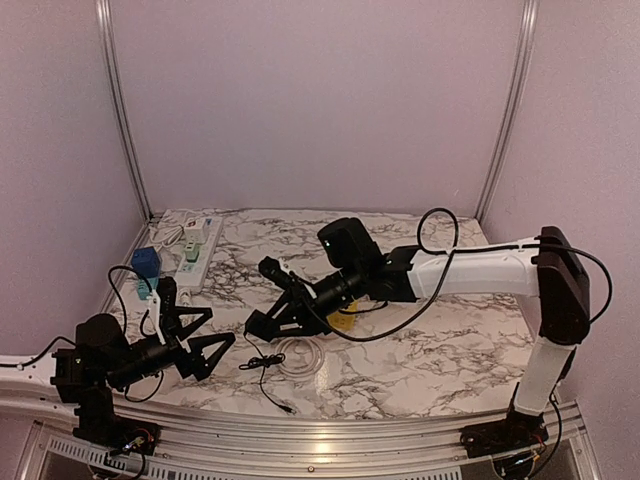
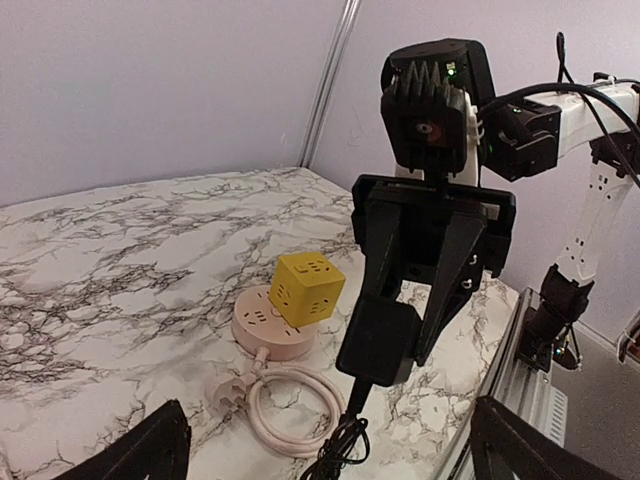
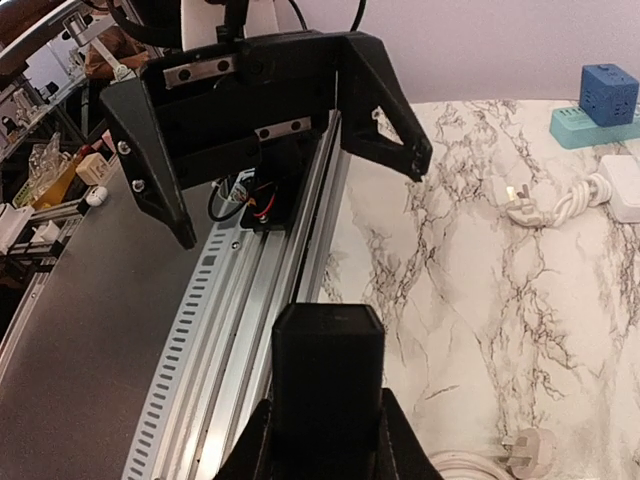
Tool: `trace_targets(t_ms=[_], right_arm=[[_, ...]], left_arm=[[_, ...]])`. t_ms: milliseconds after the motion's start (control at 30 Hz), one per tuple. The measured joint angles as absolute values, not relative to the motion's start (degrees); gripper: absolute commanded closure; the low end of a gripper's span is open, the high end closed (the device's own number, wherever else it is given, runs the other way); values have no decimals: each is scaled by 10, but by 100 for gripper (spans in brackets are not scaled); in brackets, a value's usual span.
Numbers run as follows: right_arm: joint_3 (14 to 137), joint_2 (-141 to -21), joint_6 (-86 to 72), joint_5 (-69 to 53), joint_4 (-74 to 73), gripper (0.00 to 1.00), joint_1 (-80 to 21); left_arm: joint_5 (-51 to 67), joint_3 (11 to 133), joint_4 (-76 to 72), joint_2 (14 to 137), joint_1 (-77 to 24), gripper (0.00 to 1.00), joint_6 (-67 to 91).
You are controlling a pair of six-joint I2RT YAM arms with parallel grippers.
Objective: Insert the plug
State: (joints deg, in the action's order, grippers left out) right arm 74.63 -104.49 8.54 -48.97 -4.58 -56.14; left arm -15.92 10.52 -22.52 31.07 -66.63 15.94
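Black plug (image 2: 378, 340): a boxy adapter block, lifted off the tabletop near the middle of the table, with its black cable (image 2: 345, 440) hanging from the underside down to the surface.
Right gripper (image 1: 283, 305): clenched on the black plug, one finger on each side of the block; the arm reaches from the right side to the table's centre.
Left gripper (image 1: 218, 328): released, jaws spread wide with nothing between them, well above the near-left of the table and facing the right gripper.
Yellow cube socket (image 2: 308, 290): sits on top of a pink round power strip (image 2: 262, 335), near the held plug but apart from it.
Pink cord (image 2: 285, 425): coiled on the marble just beside the round strip, ending in a pink wall plug (image 2: 228, 392) that lies flat.
Blue cube socket (image 3: 608, 93): stands on a teal power strip (image 3: 590, 128) at the far-left edge.
White power strip (image 1: 200, 245): lies beside the teal one.
Marble tabletop (image 1: 450, 350): white with grey veins.
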Motion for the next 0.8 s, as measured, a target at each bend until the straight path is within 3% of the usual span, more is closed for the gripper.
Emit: trace_targets(t_ms=[333,800], right_arm=[[743,-1042,144,-489,-63,85,-570],[743,-1042,211,-503,-115,85,-590]], left_arm=[[-3,112,-254,440,-657,8,170],[55,133,-297,480,-634,20,163]])
